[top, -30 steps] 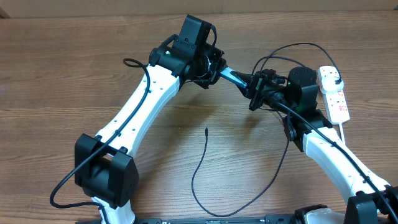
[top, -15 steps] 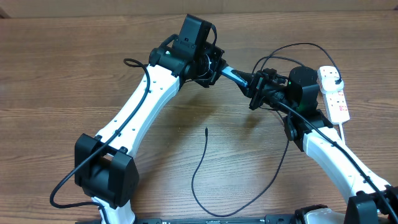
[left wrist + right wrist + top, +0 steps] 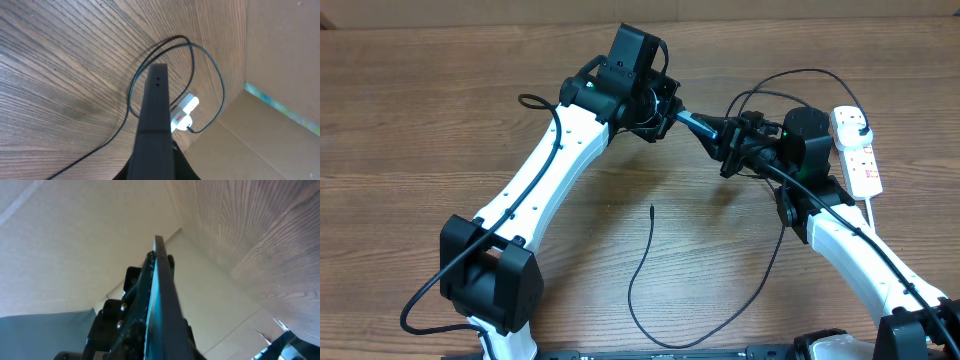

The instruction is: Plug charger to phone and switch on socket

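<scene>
One slim cyan-screened phone (image 3: 692, 122) aloft: left end effector (image 3: 666, 112) clamps it; right end effector (image 3: 729, 136) unclear.

A brown wood-grain desk (image 3: 420, 120) fills the overhead view. A beige cardboard wall (image 3: 470, 8) runs along its far edge. In the left wrist view two cardboard panels (image 3: 280, 45) meet at a seam, where a bluish-green strip (image 3: 280, 107) runs.

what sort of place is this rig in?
Likely a robot test bench: wood-grain table, cardboard wall behind it, left arm and right arm meeting at a phone.
</scene>
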Robot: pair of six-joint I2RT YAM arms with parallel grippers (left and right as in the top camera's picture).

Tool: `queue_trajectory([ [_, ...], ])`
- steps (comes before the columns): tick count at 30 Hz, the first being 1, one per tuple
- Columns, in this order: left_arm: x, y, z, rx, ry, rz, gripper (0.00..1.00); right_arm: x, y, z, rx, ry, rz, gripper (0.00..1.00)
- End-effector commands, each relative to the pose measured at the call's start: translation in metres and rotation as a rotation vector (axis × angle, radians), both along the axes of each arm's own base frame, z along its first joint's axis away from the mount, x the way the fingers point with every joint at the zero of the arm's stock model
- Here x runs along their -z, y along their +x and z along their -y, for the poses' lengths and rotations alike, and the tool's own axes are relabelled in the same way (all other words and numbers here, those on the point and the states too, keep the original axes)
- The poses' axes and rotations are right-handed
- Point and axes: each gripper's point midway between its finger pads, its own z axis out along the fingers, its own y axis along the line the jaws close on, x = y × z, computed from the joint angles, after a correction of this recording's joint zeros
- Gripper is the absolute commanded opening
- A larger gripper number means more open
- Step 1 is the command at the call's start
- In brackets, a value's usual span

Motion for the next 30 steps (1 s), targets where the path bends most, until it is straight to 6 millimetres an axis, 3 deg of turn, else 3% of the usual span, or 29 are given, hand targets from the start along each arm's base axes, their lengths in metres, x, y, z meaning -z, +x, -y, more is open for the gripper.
queue_trajectory([
  [1, 0.0, -0.004, 0.007, 0.025, 0.001, 0.002, 0.04, -0.021, -0.001, -0.007, -0.004, 0.096, -0.057, 0.2],
  [10, 0.0, -0.004, 0.007, 0.029, 0.004, 0.006, 0.04, -0.02, -0.001, -0.007, -0.004, 0.096, -0.057, 0.32],
  [12, 0.0, -0.003, 0.005, 0.026, 0.004, 0.006, 0.04, -0.02, -0.001, -0.007, -0.004, 0.096, -0.057, 0.42],
  [17, 0.0, 0.004, -0.006, 0.02, 0.014, 0.02, 0.04, -0.021, -0.001, -0.008, -0.008, 0.096, -0.056, 0.81],
  [21, 0.001, 0.01, -0.019, -0.005, 0.02, 0.012, 0.04, -0.021, -0.001, -0.008, -0.008, 0.095, -0.051, 0.97],
  [30, -0.001, 0.027, -0.048, -0.016, 0.013, 0.034, 0.04, -0.021, -0.001, -0.007, -0.021, 0.057, 0.003, 1.0],
])
